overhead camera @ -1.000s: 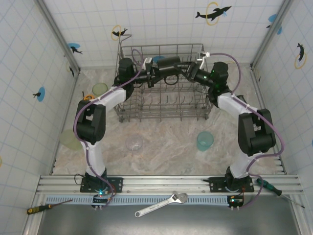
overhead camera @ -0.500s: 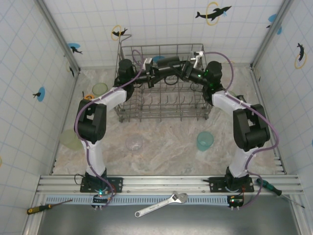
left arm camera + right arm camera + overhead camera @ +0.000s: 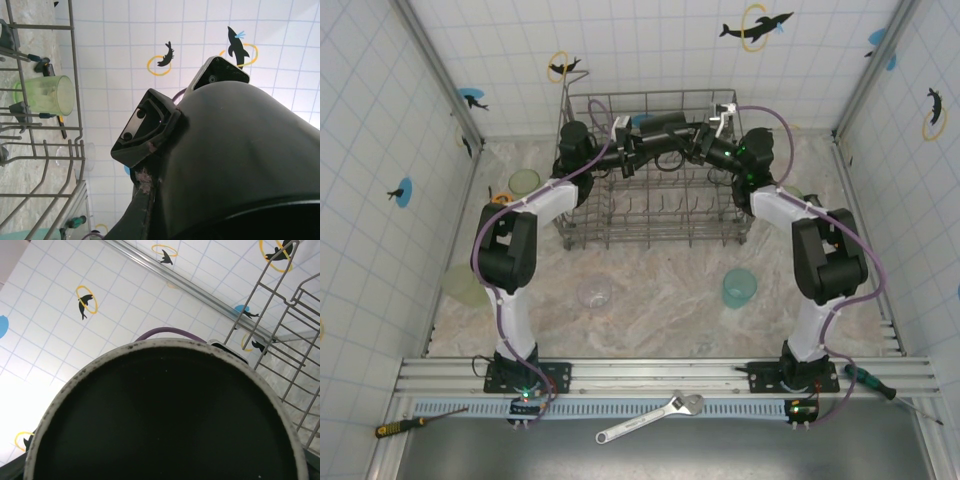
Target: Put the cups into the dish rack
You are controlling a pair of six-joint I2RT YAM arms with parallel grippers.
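Note:
A black mug (image 3: 665,133) hangs above the far part of the grey wire dish rack (image 3: 582,232), between my two grippers. My left gripper (image 3: 638,141) reaches it from the left; in the left wrist view one of the fingers (image 3: 137,210) lies flat against the mug's wall (image 3: 240,150). My right gripper (image 3: 700,141) meets it from the right, and the mug's round end (image 3: 165,415) hides its fingers. A teal cup (image 3: 739,287), a clear cup (image 3: 593,292) and three light-green cups (image 3: 525,182) (image 3: 460,285) stand on the table.
Rack wires (image 3: 75,100) (image 3: 280,340) run close beside both wrists. Orange-handled scissors lie left of the rack. A wrench (image 3: 650,418) and screwdrivers (image 3: 410,424) (image 3: 865,378) rest on the near rail. Tiled walls close in three sides.
My right gripper has slid left up against the mug, and its forearm has swung inward. The left arm and the mug have stayed put.

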